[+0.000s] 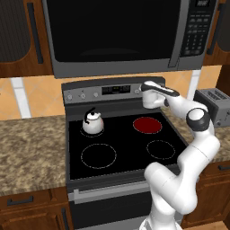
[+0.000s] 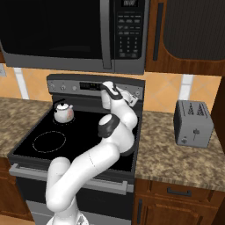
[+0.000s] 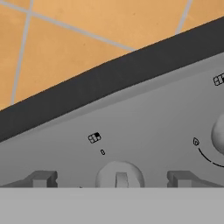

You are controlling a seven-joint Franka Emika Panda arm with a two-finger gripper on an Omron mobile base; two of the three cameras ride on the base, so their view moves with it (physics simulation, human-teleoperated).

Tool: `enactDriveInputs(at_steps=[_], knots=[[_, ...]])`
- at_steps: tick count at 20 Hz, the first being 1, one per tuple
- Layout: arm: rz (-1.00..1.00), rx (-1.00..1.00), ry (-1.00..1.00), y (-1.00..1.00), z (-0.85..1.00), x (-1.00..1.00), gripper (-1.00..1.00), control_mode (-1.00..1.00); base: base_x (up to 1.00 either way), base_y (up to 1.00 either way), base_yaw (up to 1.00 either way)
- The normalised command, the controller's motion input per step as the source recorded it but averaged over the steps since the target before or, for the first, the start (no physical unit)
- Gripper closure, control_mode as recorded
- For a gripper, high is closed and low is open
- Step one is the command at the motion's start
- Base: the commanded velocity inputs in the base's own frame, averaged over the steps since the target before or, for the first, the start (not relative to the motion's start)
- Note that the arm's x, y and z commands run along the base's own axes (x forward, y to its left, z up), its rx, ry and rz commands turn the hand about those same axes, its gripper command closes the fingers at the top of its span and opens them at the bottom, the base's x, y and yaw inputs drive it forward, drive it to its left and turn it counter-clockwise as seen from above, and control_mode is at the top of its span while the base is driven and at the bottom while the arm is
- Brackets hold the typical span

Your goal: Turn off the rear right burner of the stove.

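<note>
The left base view looks forward and down from behind the arm's left onto the stove (image 1: 114, 148), with the microwave (image 1: 121, 33) above. The right base view faces the same stove (image 2: 79, 132) from behind the arm's right, taking in the toaster (image 2: 193, 123). Both share the cooktop and kettle (image 1: 93, 122). The hand view sits very near the stove's back panel (image 3: 144, 127), tilted, facing a knob (image 3: 119, 175) between the gripper (image 3: 113, 178) fingertips.

The stove (image 1: 121, 148) was set under the microwave (image 1: 121, 33), with tabletop (image 1: 31, 148) at either side. On the stove, a kettle (image 1: 93, 122) was placed rear left, the rear right burner (image 1: 147, 125) beside it. A toaster (image 2: 193, 123) was placed right of the stove.
</note>
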Motion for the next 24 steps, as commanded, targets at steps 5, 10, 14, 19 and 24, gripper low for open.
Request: enactDriveInputs(at_steps=[5, 10, 14, 19, 24], knots=[[0.0, 0.0, 0.0, -0.01, -0.01, 0.0, -1.0, -1.0, 0.0, 0.0, 0.0], [0.0, 0.0, 0.0, -0.01, -0.01, 0.0, -1.0, -1.0, 0.0, 0.0, 0.0], [0.0, 0.0, 0.0, -0.02, 0.0, 0.0, -1.0, -1.0, 0.0, 0.0, 0.0], [0.0, 0.0, 0.0, 0.0, 0.0, 0.0, -1.0, -1.0, 0.0, 0.0, 0.0], [0.0, 0.0, 0.0, 0.0, 0.0, 0.0, -1.0, -1.0, 0.0, 0.0, 0.0]])
